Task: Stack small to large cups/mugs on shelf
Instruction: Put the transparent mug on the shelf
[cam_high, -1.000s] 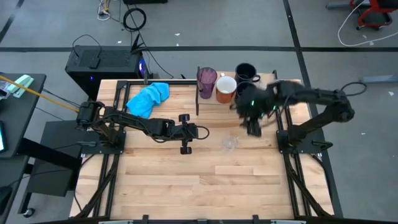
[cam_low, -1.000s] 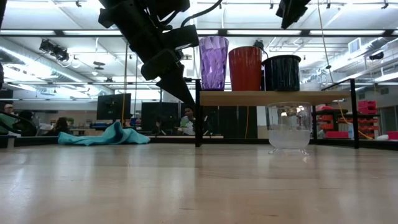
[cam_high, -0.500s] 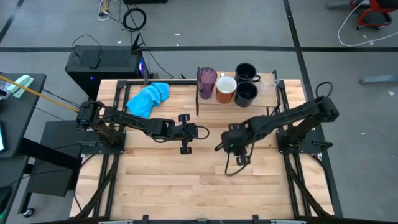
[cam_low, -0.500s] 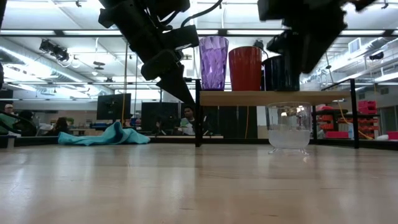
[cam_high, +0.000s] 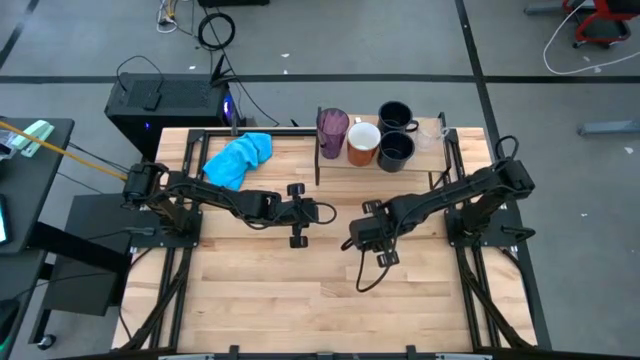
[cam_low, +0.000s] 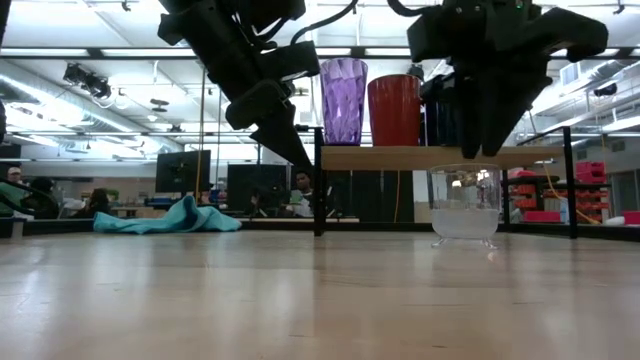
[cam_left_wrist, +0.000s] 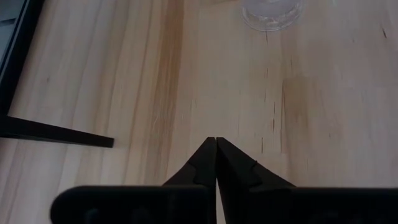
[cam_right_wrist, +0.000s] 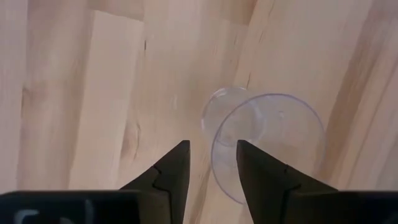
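Note:
A small clear cup (cam_low: 465, 205) stands upright on its base on the table in front of the shelf (cam_low: 430, 157). My right gripper (cam_right_wrist: 212, 144) hangs open just above it, pointing down, one finger over the cup's inside (cam_right_wrist: 267, 146) and one outside its rim; it touches nothing. In the high view this gripper (cam_high: 362, 232) hides the cup. On the shelf (cam_high: 420, 160) stand a purple tumbler (cam_high: 333, 128), an orange mug (cam_high: 362, 140), two black mugs (cam_high: 395, 116) (cam_high: 395, 150) and another clear cup (cam_high: 430, 132). My left gripper (cam_high: 318, 210) waits shut near the table's middle.
A bright blue cloth (cam_high: 240, 158) lies at the table's far left. The shelf's thin dark upright (cam_low: 318, 190) stands at its left end. Bare planks (cam_high: 320, 290) stretch across the near half of the table.
My right gripper has swung from above the shelf toward the table's near edge and its middle, and sunk until its fingers hang just over the clear cup on the table. The cup has stayed where it was.

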